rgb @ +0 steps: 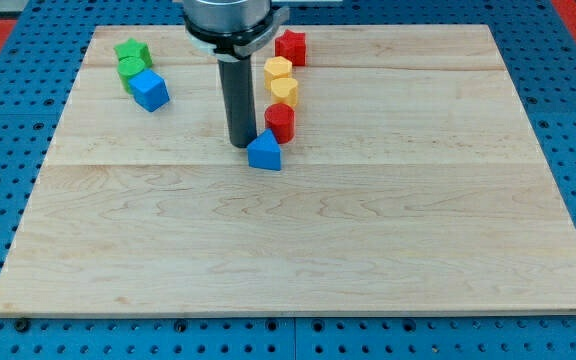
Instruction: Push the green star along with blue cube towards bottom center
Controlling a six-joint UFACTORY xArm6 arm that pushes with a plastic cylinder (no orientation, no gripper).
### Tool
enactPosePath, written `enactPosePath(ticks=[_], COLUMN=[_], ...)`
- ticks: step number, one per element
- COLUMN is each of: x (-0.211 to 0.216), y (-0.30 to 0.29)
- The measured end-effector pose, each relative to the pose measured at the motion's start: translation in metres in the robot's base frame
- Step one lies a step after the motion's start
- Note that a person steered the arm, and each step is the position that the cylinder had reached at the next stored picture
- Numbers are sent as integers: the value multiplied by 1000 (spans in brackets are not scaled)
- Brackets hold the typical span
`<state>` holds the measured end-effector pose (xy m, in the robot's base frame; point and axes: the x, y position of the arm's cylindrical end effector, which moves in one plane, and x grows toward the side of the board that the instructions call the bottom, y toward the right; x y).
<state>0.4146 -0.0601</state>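
The green star [131,50] lies near the view's top left corner of the wooden board [298,250]. A second green block [131,71] sits just below it, and the blue cube [150,90] touches that block at its lower right. My tip [241,144] rests on the board near the top centre, far to the right of these blocks. It stands just left of a blue triangular block [264,152].
A column of blocks stands right of the rod: a red star [290,46] at the top, a yellow hexagon [278,70], a yellow block [283,91], and a red cylinder [280,121] touching the blue triangular block. A blue pegboard [8,180] surrounds the board.
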Motion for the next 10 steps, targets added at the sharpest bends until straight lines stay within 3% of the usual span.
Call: enactPosePath(ticks=[2,3,4,5,7,8,10], x=[11,14,2,-62,-202,-187,-59], y=[34,-7,-134,-191,-202,-169,-95])
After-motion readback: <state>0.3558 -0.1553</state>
